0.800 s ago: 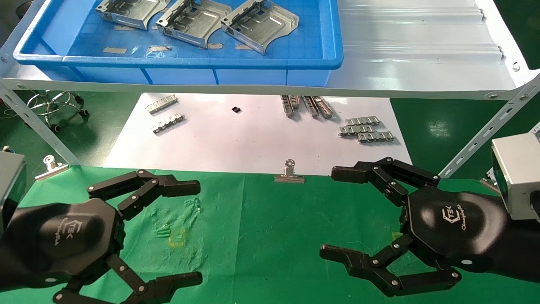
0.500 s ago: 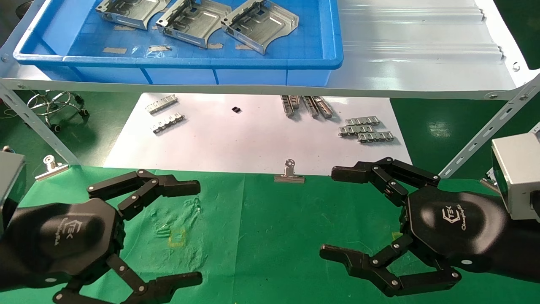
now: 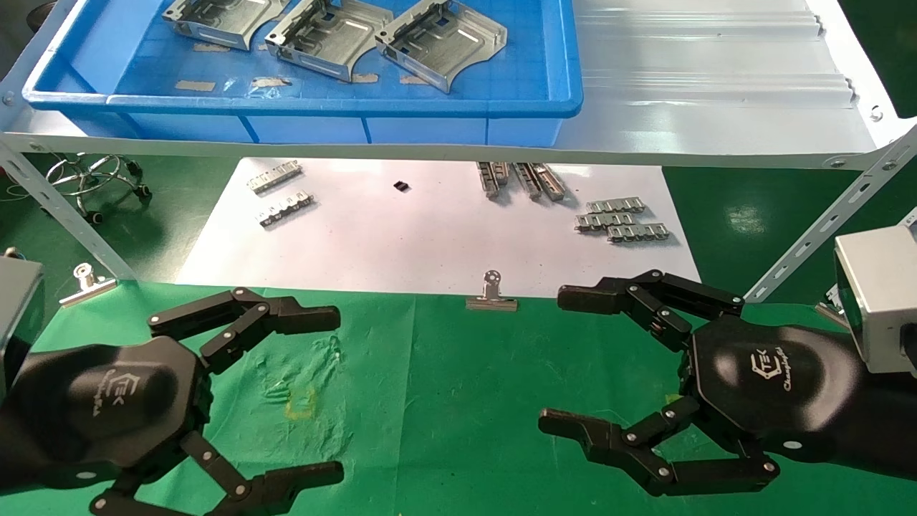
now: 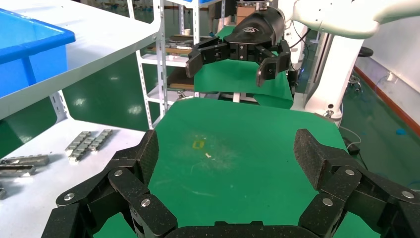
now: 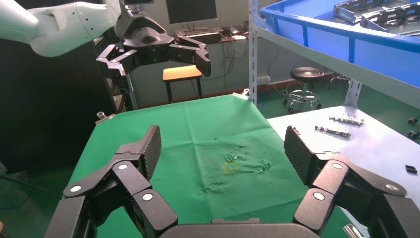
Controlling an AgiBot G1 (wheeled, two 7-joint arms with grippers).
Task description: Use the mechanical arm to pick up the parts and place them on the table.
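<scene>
The worktop (image 3: 444,401) wears wrinkled matt green cloth, beside a smooth white sheet (image 3: 430,244). Shiny stamped-metal parts (image 3: 440,41) lie in a smooth blue plastic bin (image 3: 301,107) on a ribbed metal shelf (image 3: 716,79). Both arms' palms are glossy black.

Three parts (image 3: 337,36) lie in the bin (image 3: 358,107) on the shelf (image 3: 716,93) behind the table (image 3: 444,401).
</scene>
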